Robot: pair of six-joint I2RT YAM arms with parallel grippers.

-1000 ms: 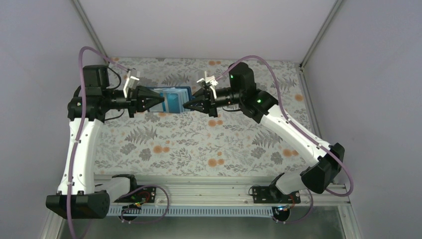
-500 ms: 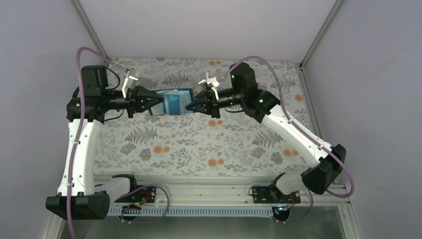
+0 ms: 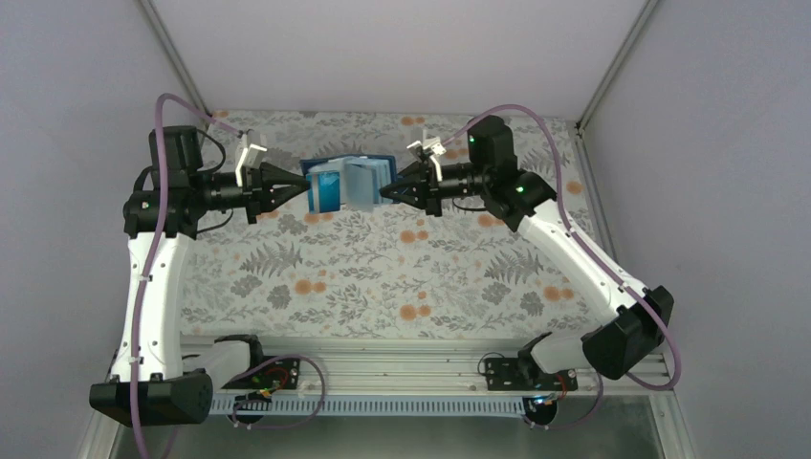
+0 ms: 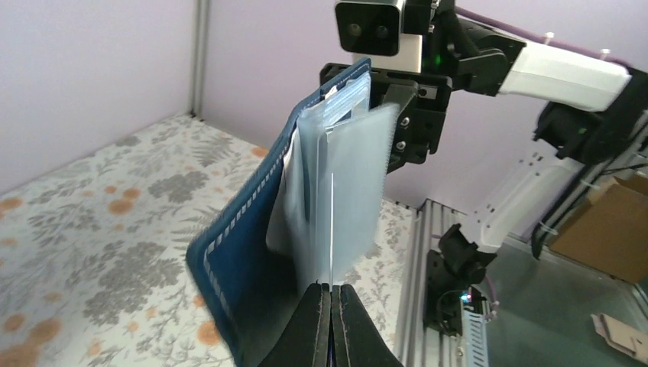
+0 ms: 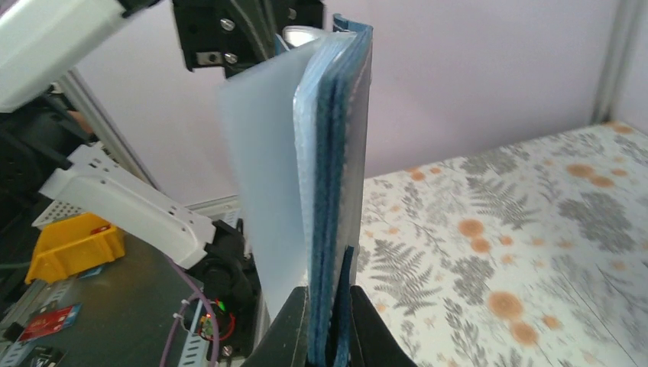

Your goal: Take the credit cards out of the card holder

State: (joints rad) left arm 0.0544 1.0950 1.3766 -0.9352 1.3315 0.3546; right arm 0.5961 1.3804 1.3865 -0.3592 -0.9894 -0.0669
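Where your card holder is: the card holder (image 3: 356,178) hangs in the air between the two gripper tips, spread open like a book, above the floral table cover (image 3: 383,277) and not touching it.
Left gripper: you have the left gripper (image 3: 306,188) pinched tight on the free edge of one of the clear sleeves (image 4: 348,199); its fingers meet with almost no gap.
Right gripper: the right gripper (image 3: 385,193) is clamped narrow on the opposite end, over the edge of the stacked sleeves and cover.
Left arm: your left arm (image 3: 153,277) rises along the left side, bends at the elbow and runs its wrist level, pointing right.
Right arm: your right arm (image 3: 574,258) slants up and inward from its base, its wrist level and pointing left, so the two tips face each other at about the same height.
Navy cover: from the left wrist camera, the navy cover (image 4: 237,267) falls away to the left of the fingers, with the sleeves fanned out beside it.
Cards: a bright blue card (image 3: 326,193) shows inside the holder, just beyond the left gripper's tip; you cannot tell the other cards apart among the sleeves.
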